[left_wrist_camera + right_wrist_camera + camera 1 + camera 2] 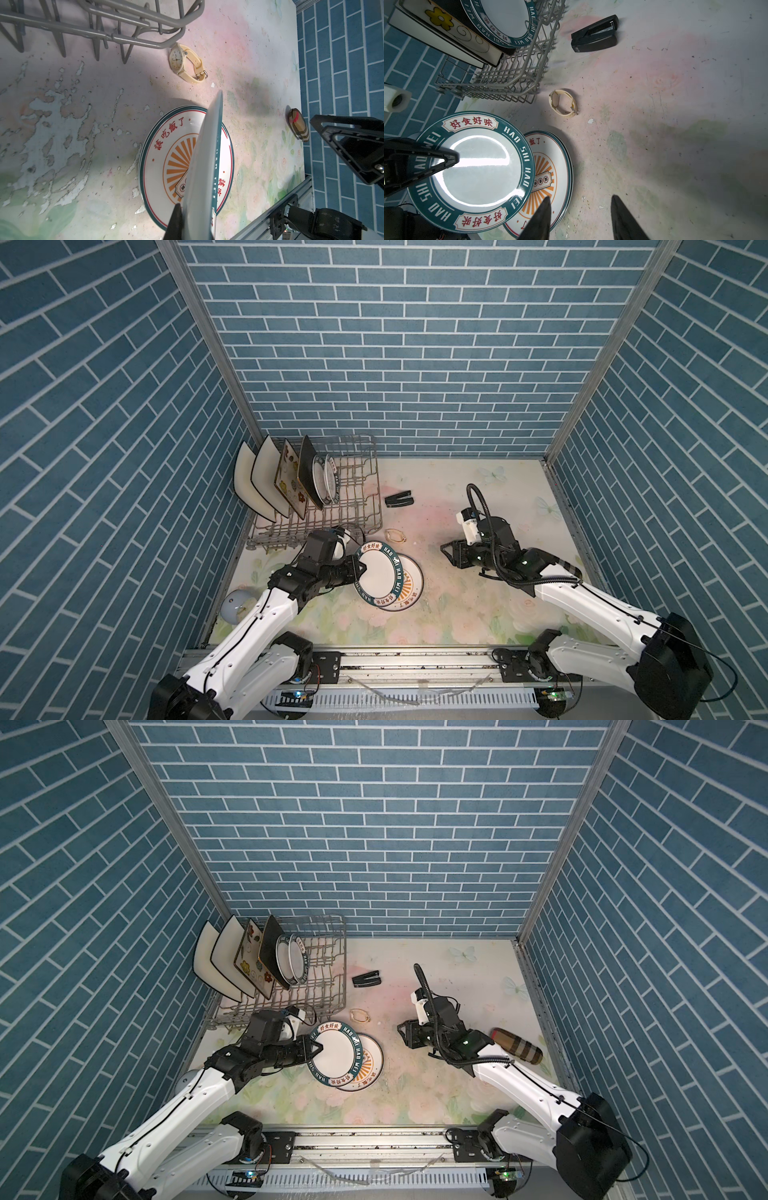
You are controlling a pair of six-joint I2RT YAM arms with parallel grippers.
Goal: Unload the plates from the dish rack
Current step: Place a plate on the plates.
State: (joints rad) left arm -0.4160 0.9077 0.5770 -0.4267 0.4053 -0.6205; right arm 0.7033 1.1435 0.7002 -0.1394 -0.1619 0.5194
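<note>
Left wrist view is showing a small round white plate with a lettered dark teal rim (209,158) edge-on, tilting over a round white plate with an orange sunburst (176,166) that is lying flat on the flower-printed tabletop (62,124). In both top views the left gripper (360,568) is pinching that teal rim, jaws closed on its edge. The held plate is overlapping the sunburst one just in front of the grey metal wire dish rack (377,497). Whether the two are touching, I cannot tell.

The step in hand is looking like the set-down of this plate onto the one below. The next move is calling for levelling and centring it, lowering it, then parting the jaws without dragging it.

The right gripper (581,198) is hovering nearby, jaws parted and holding nothing. In the rack, two round teal-rimmed plates (326,485) and four larger square plates (286,485) are standing upright, waiting their turn.
</note>
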